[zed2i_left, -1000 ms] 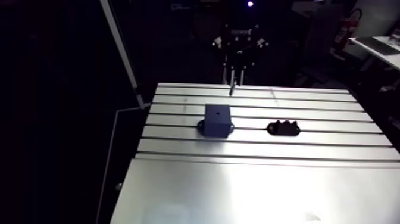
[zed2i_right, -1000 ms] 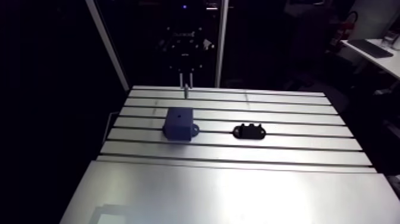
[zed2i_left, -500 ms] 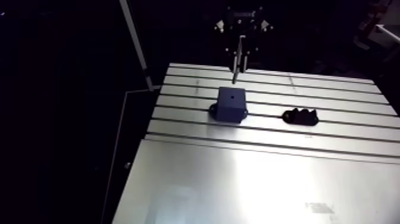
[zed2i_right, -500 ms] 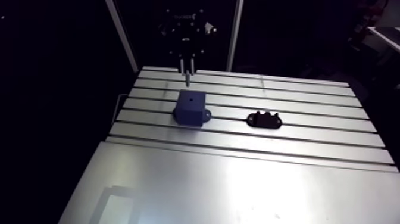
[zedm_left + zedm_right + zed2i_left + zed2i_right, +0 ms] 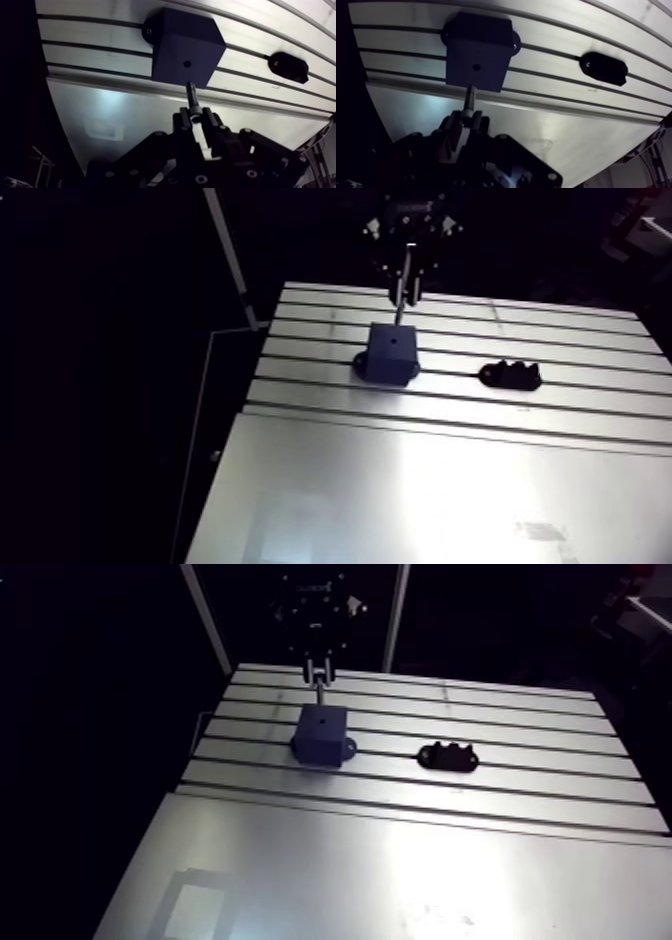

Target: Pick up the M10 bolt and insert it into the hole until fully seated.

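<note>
My two-finger gripper is closed narrowly on the head end of the slim grey steel M10 bolt, whose shank sticks out past the fingertips and points down at the table. Since the earlier arm views I have carried the bolt from over the far slots of the slotted aluminium table nearer to the dark blue square block, and it now hangs in the air just at the far edge of that block's top face. In the wrist view the tip lies a little short of the small round hole in the middle of that face, roughly in line with it. I judge the pick-up done and the approach almost finished: what is left is a small shift toward the near side to centre the tip, then a straight push down. The black lobed holder lies well apart to the right, with nothing in it
</note>
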Controlling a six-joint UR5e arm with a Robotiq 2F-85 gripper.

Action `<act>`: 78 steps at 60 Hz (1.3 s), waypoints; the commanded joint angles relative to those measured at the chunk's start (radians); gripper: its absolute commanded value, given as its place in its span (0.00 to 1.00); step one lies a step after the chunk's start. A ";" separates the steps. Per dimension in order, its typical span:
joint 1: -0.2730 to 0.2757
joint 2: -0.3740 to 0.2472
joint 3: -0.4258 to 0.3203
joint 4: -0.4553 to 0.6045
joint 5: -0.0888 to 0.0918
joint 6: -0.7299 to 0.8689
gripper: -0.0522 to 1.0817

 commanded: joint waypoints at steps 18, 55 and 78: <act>0.005 0.007 0.008 -0.024 -0.001 0.023 1.00; 0.009 0.025 0.013 -0.044 -0.004 0.023 1.00; 0.007 0.023 0.016 -0.041 -0.004 0.021 1.00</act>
